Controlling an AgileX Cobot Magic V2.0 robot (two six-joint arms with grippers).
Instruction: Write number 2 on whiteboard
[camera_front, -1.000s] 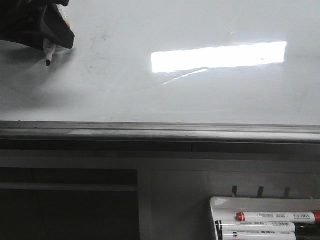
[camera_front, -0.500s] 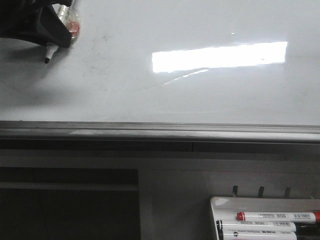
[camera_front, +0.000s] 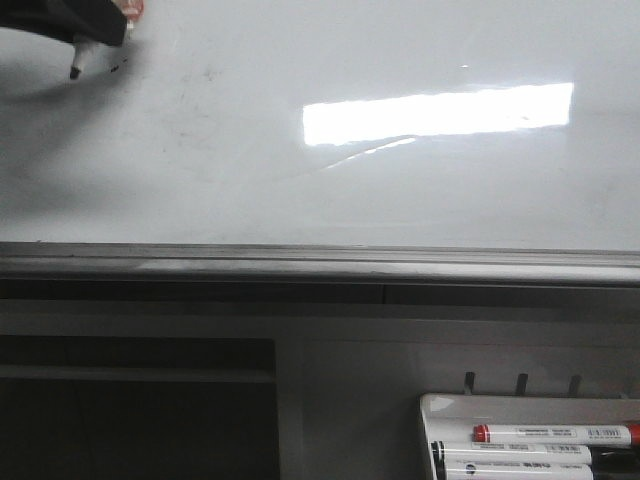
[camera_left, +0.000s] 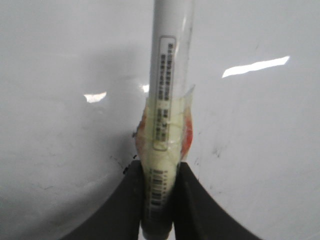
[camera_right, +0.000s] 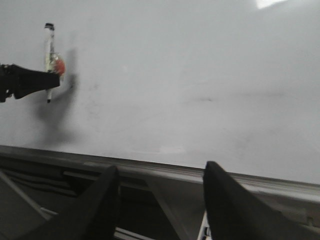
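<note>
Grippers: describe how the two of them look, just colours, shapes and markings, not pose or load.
The left gripper has matte black fingers with smooth, curved outer edges that widen toward the base; from the front it shows as a dark wedge. The right gripper has the same plain black, rounded fingers. No cables, logos or markings are visible on either.

The left gripper (camera_front: 85, 25) (top-left corner) and marker tray (camera_front: 432, 415) are cut off.
</note>
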